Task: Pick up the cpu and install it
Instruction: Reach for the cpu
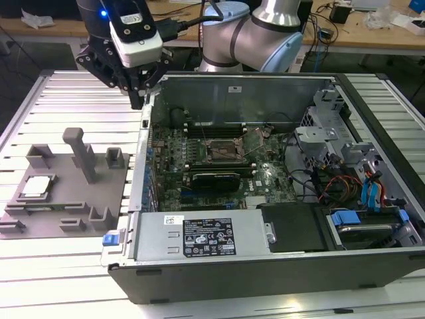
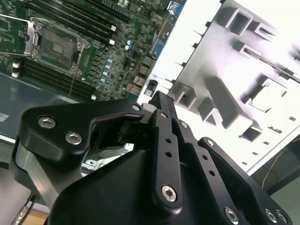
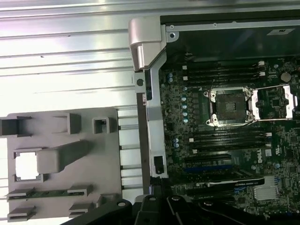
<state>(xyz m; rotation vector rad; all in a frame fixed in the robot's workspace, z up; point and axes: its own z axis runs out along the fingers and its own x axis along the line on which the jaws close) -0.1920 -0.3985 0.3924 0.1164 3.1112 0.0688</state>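
Note:
The cpu [image 1: 36, 187] is a small silvery square lying in a pocket of the grey fixture plate [image 1: 66, 199] at the exterior view's left; in the first wrist view the cpu [image 3: 26, 165] shows as a bright square. My gripper [image 1: 139, 100] hangs above the computer case's back left corner, well away from the cpu and higher than it. In the second wrist view the gripper [image 2: 159, 99] has its fingers drawn together with nothing between them. On the motherboard, the empty socket [image 1: 222, 149] stands open with its metal load plate [image 1: 255, 138] swung up.
The open computer case [image 1: 265, 266] lies on a slatted aluminium table [image 1: 66, 272]. A black expansion card [image 1: 214, 179] sits in front of the socket. Drive cages and cables [image 1: 358, 186] crowd the case's right side. Upright grey posts [image 1: 83, 153] rise from the fixture plate.

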